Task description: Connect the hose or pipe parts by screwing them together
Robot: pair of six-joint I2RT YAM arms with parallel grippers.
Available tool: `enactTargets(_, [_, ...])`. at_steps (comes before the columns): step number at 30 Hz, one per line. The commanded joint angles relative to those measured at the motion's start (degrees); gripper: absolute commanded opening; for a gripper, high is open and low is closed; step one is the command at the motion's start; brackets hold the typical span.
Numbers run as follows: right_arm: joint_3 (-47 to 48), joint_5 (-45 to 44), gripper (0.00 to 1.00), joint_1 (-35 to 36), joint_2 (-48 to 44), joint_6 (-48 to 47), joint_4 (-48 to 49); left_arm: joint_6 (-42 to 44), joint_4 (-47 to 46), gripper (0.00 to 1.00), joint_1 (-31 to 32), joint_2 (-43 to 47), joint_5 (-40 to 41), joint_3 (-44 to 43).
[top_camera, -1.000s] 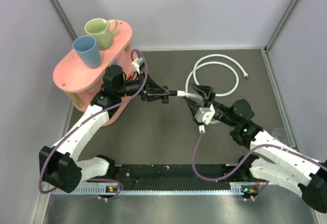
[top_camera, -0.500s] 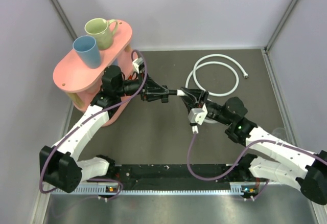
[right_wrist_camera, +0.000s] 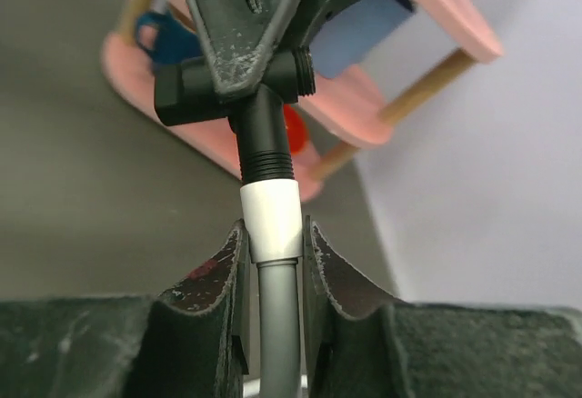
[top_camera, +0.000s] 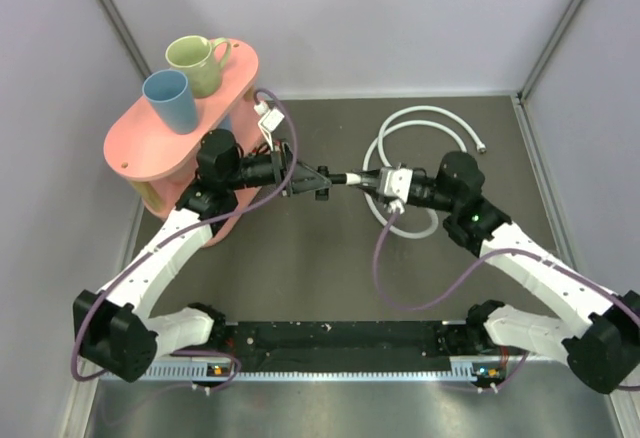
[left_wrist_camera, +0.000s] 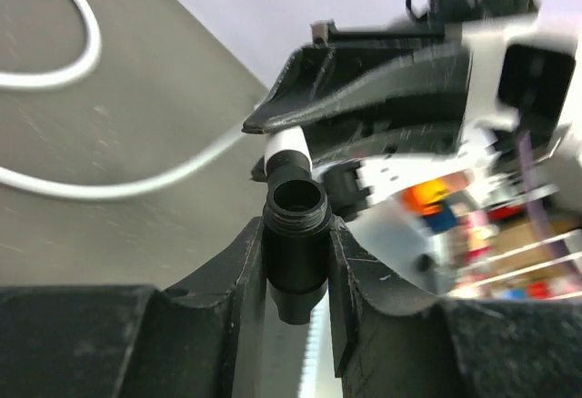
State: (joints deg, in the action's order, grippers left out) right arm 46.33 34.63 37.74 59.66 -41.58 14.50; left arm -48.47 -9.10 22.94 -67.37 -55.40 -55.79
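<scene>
The black T-shaped connector (top_camera: 322,183) hangs above the mat, with my left gripper (top_camera: 326,180) shut on it. In the left wrist view the connector's body (left_wrist_camera: 296,257) is clamped between both fingers, its threaded mouth facing the camera. My right gripper (top_camera: 373,180) faces it from the right, shut on the pale end fitting (right_wrist_camera: 273,216) of the white hose (top_camera: 428,111). In the right wrist view that fitting sits in line with the connector's ribbed port (right_wrist_camera: 265,144) and touches it. The rest of the hose lies coiled at the back right.
A pink two-tier stand (top_camera: 135,148) stands at the back left, close behind the left arm, carrying a green mug (top_camera: 195,63) and a blue cup (top_camera: 170,100). Purple cables (top_camera: 385,278) loop from both wrists. Grey walls enclose the dark mat (top_camera: 300,268).
My right gripper has moved left to the connector, rolled its wrist, and closed on the hose's end fitting. The left gripper has kept its grip and barely shifted.
</scene>
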Motion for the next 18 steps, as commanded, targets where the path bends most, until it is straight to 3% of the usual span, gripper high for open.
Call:
enactTargets(1, [11.49,28.52,0.0,-7.84,3.96,18.95,1.07,38.79,5.84,0.0,6.05,3.3,-2.09,1.56])
enactTargets(4, [16.59,37.86,0.0,-11.01,8.53,22.42,-6.46,58.92,13.45,0.0,9.82,4.09,2.64,1.48])
enactTargets(7, [18.19,40.77,0.0,-11.72,10.47,22.59,-9.93,73.1,20.67,0.0,12.21,2.26,5.38,-1.06])
enactTargets(10, [17.83,42.01,0.0,-12.25,12.58,25.83,-10.37,81.65,23.68,0.0,13.88,1.46,7.67,-2.74])
enactTargets(16, [17.13,34.63,0.0,-14.0,12.33,32.26,-12.12,84.07,19.48,0.0,14.5,4.96,12.4,0.33])
enactTargets(18, [16.52,33.05,0.13,-13.92,11.62,32.62,-12.74,81.71,16.77,0.0,14.5,5.5,14.25,1.21])
